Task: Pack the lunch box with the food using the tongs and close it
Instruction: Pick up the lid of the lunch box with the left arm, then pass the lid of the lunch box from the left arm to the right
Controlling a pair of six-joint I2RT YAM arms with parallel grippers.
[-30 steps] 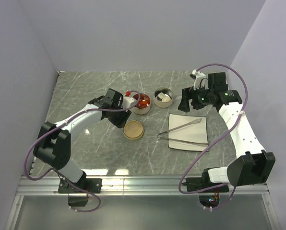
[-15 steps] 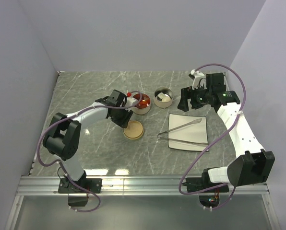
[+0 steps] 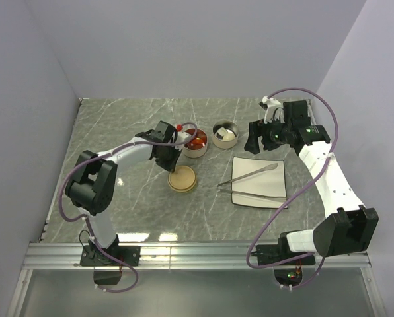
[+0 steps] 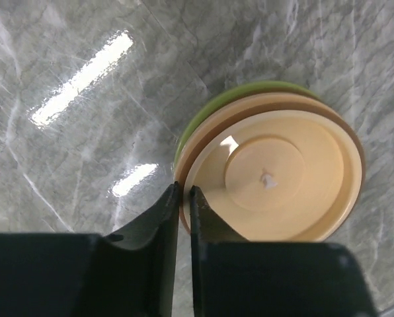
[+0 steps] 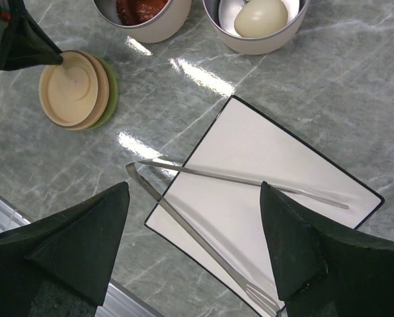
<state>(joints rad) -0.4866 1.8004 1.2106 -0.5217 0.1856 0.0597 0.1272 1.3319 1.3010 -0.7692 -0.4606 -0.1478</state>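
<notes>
A tan lid (image 3: pixel 183 179) lies on a green disc on the marble table. My left gripper (image 3: pixel 172 169) is low at its far-left edge. In the left wrist view the jaws (image 4: pixel 184 191) are pinched almost together on the lid's (image 4: pixel 276 178) rim. The silver tongs (image 3: pixel 250 176) lie in a V across a white plate (image 3: pixel 266 186). My right gripper (image 5: pixel 194 191) hovers open above the tongs (image 5: pixel 236 179), holding nothing. One lunch box tin (image 3: pixel 196 142) holds red food (image 5: pixel 141 8). The other tin (image 3: pixel 225 134) holds a white egg (image 5: pixel 260 16).
The plate (image 5: pixel 263 145) sits right of the lid (image 5: pixel 71 89) and in front of the two tins. The left arm's black finger (image 5: pixel 25 46) shows at the top left of the right wrist view. Grey walls close in the table's back and sides.
The left arm has drawn in and lowered its gripper to the lid's edge, and its jaws have closed from half open onto the rim. The right arm has barely moved.
</notes>
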